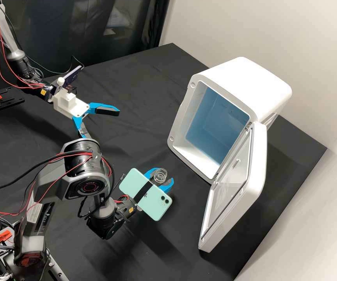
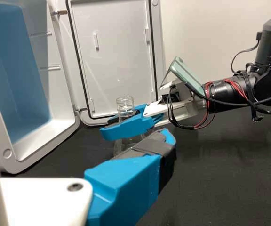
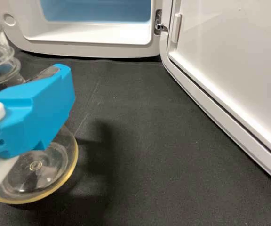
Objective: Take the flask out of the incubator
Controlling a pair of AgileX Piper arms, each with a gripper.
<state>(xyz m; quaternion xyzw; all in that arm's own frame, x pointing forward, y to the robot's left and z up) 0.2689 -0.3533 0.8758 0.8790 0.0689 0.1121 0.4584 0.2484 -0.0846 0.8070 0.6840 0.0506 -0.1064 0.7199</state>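
The small clear glass flask (image 1: 160, 175) is already out of the white box incubator with the pale blue inside (image 1: 254, 89), low over the black bench (image 1: 137, 78) in front of the chamber mouth. I cannot tell whether its base touches the cloth. My right gripper (image 1: 161, 180) has its blue fingers closed around the neck. The white hinged door (image 1: 235, 183) stands wide open beside it. My left gripper (image 1: 101, 123) hangs well apart, fingers spread, holding nothing. I judge that only setting down and letting go remain.
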